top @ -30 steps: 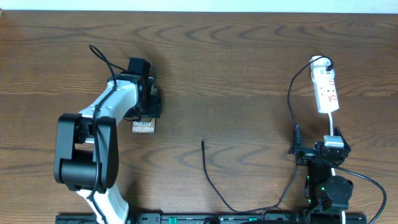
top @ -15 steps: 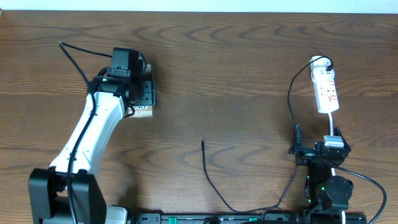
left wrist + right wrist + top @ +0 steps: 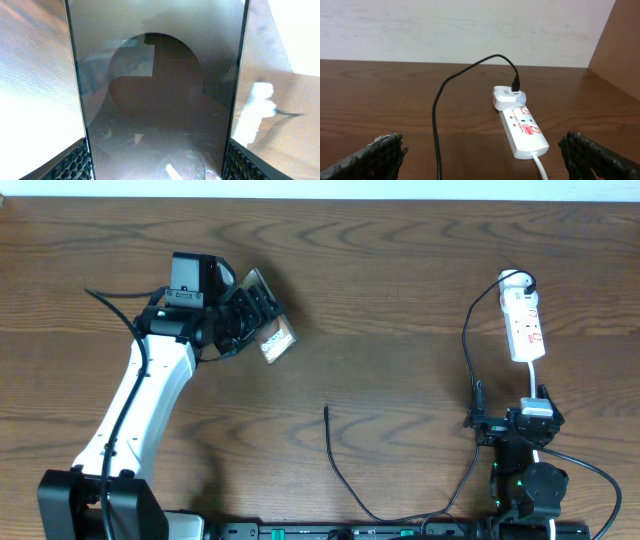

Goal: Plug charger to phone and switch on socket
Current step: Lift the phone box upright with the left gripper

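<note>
Showing overhead only: charger tip [image 3: 326,411]

Your left arm [image 3: 150,395] shows a white shell over black joints, with a thin black cable [image 3: 112,307] looping off it and a boxy black block [image 3: 195,275] at the wrist. On your left gripper [image 3: 157,165], the pads [image 3: 75,162] are black with a knurled, dotted grain. Your right arm [image 3: 528,475] is compact and all black, with green lights [image 3: 519,481] glowing on it. On your right gripper [image 3: 480,160], the pads [image 3: 377,152] have the same rough black texture.
</note>
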